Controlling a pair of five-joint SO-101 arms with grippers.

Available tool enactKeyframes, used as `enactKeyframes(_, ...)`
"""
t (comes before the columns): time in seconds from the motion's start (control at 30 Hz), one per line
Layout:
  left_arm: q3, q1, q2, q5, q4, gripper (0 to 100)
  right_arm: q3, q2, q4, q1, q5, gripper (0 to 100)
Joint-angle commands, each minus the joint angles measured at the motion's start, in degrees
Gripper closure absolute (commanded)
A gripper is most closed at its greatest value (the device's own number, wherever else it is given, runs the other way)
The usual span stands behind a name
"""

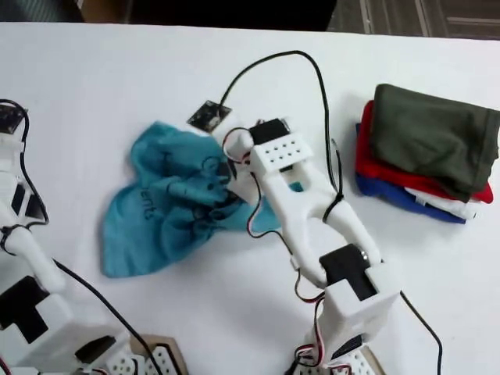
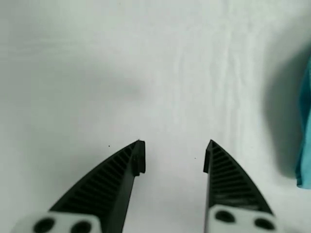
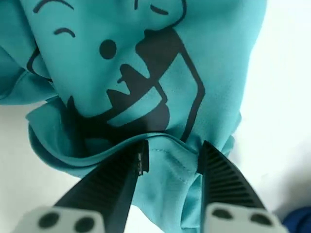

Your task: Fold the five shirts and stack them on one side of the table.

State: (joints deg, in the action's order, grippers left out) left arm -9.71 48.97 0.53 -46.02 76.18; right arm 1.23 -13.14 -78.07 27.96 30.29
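Teal shirt, one, is lying centrally; four folded shirts are sitting stacked at three o'clock; right gripper and left gripper are gaping.

I get the table brightly and evenly lit from above in the high view, its white top close to washed out. Shadows there are soft and faint: a pale one beneath the right arm and a thin one along the near edge of the teal shirt. The room beyond the table's far edge is dark. My left wrist view is dimmer, the tabletop reading grey, with a broad soft shadow lying beside the shirt's edge. In my right wrist view the cloth is well lit, darkening only inside its folds, and the bare table past it burns out to plain white.
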Motion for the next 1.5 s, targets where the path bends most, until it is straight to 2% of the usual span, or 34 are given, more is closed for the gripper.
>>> enactKeyframes(0.0, 0.2, -0.1, 2.9, -0.4, -0.7, 78, -1.1, 0.2, -3.7, -1.4, 3.2, 82.0)
enactKeyframes(0.13, 0.2, -0.1, 2.9, -0.4, -0.7, 78, -1.4, 0.3, -6.7, -3.2, 6.9, 81.9)
enactKeyframes(0.3, 0.2, -0.4, 2.9, -0.4, -0.7, 78, -1.4, 0.3, -8.0, -3.0, 7.7, 81.9)
enactKeyframes(0.57, 0.2, -0.4, 2.9, -0.4, -0.7, 78, -1.1, 7.2, -12.0, -3.2, 16.4, 81.9)
enactKeyframes(0.93, 0.2, -0.4, 2.9, -0.4, -0.7, 78, -0.3, 2.9, -11.5, -1.7, 16.2, 82.1)
enactKeyframes(1.1, 0.2, -0.4, 2.9, -0.4, -0.7, 78, -0.3, 2.0, -7.1, -1.1, 10.5, 82.2)
enactKeyframes(1.27, 0.2, -0.4, 2.9, -0.4, -0.7, 78, 0.1, 0.0, -8.4, -0.7, 10.5, 82.7)
enactKeyframes(1.33, 0.2, -0.4, 2.9, -0.4, -0.7, 78, -0.1, -0.3, -8.3, -0.9, 10.2, 87.5)
enactKeyframes(1.4, 0.2, -0.4, 2.9, -0.4, -0.7, 78, -1.4, -0.4, -8.4, -1.0, 10.1, 97.8)
enactKeyframes(1.47, 0.2, -0.4, 2.9, -0.4, -0.7, 78, -3.0, -0.4, -8.8, -1.1, 10.1, 96.5)
